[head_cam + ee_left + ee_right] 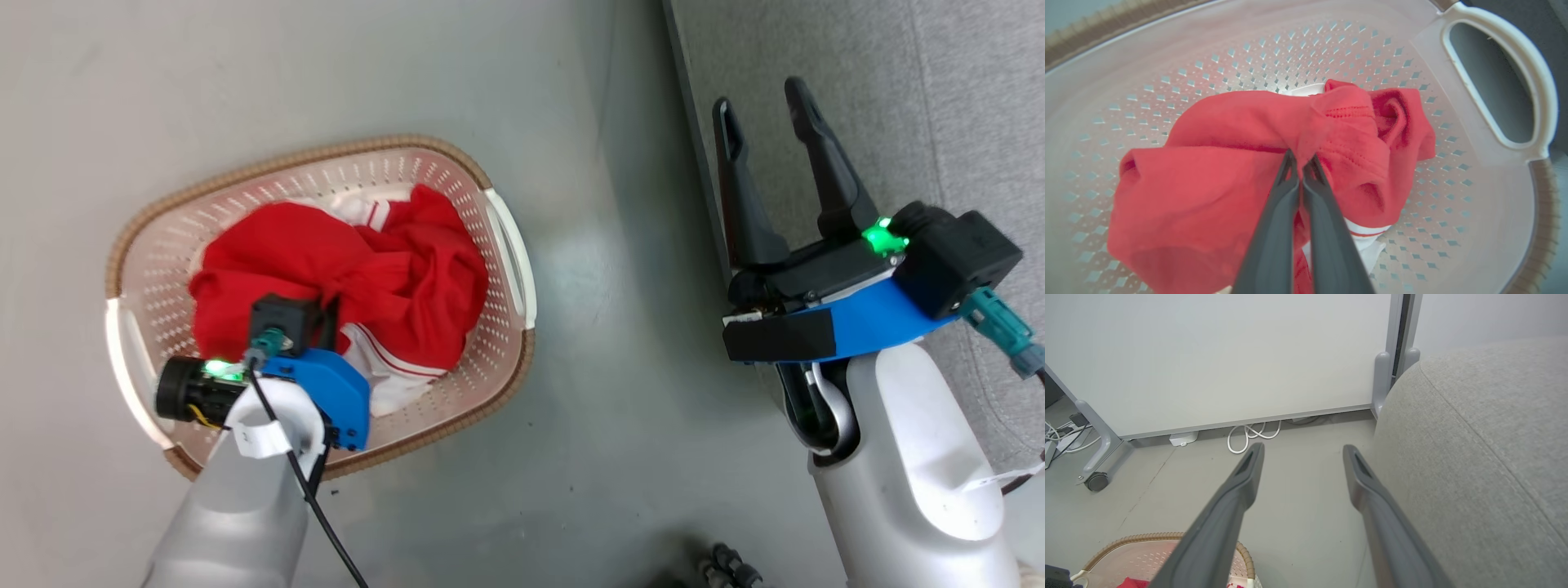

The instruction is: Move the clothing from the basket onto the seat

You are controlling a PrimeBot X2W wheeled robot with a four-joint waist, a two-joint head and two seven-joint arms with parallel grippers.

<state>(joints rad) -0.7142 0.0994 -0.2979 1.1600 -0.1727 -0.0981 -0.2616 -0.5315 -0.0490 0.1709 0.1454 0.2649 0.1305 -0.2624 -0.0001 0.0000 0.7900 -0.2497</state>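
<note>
Left gripper first: my two fingers are pressed together on a fold of the clothing, pinching red fabric near the top of the heap. The heap lies inside the basket, whose long axis runs from about 8 o'clock to 2 o'clock in the head view. From my pinch the seat lies at roughly 3 o'clock, well apart across the floor, so I judge the carry must rise over the rim, then sweep that way. My right gripper, fingers spread and holding nothing, hangs at the seat's edge, far nearer to it than my left. Writing: none I can read; the white tag on my left wrist is too small to tell.
</note>
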